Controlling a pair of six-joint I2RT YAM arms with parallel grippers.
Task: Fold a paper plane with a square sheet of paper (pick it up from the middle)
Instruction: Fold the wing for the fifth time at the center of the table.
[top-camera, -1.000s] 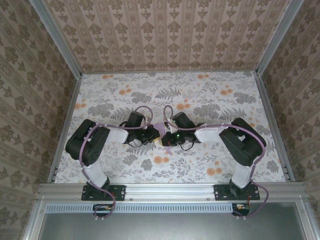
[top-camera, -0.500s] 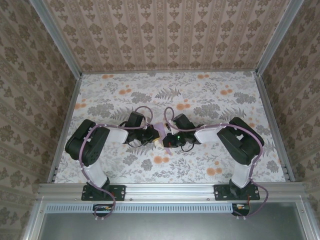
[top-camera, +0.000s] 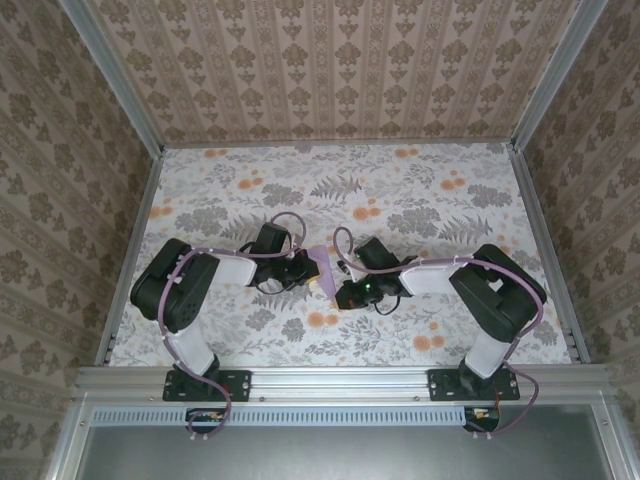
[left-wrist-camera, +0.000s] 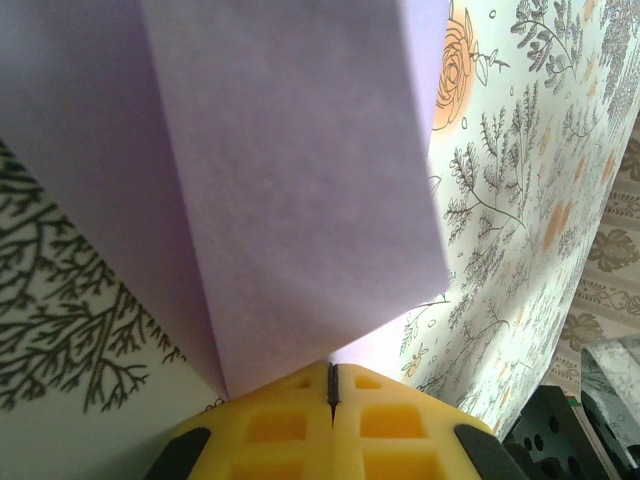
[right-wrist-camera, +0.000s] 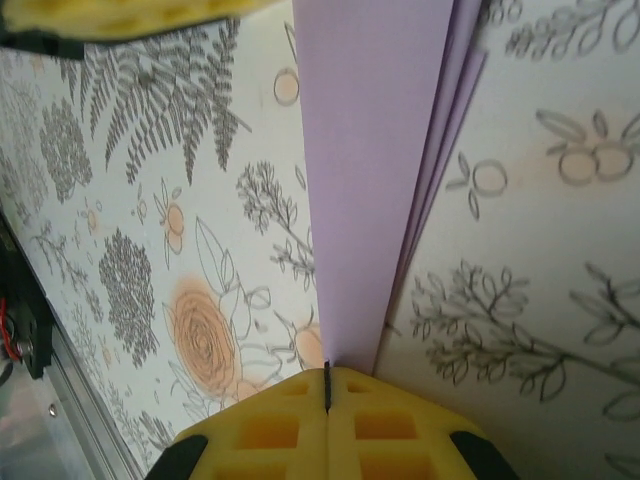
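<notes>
**Top external:** Two arms meet over one lavender paper (top-camera: 322, 261). It lies between the left gripper (top-camera: 309, 268) and the right gripper (top-camera: 338, 291). Compared with a second earlier, the right arm's wrist sits lower and its elbow farther out, while the left arm is unchanged.

**Left wrist:** The left gripper (left-wrist-camera: 332, 388) has two yellow grid-moulded pads pinched tight on the paper's lower corner. A matte, sharply creased flap fans up from the tips, with the floral tabletop (left-wrist-camera: 500, 230) beyond.

**Right wrist:** The right gripper (right-wrist-camera: 326, 388) is clamped on the narrow end of the paper (right-wrist-camera: 365, 140). The paper runs straight away from the tips as a smooth strip, with stacked layer edges along its right side.
</notes>
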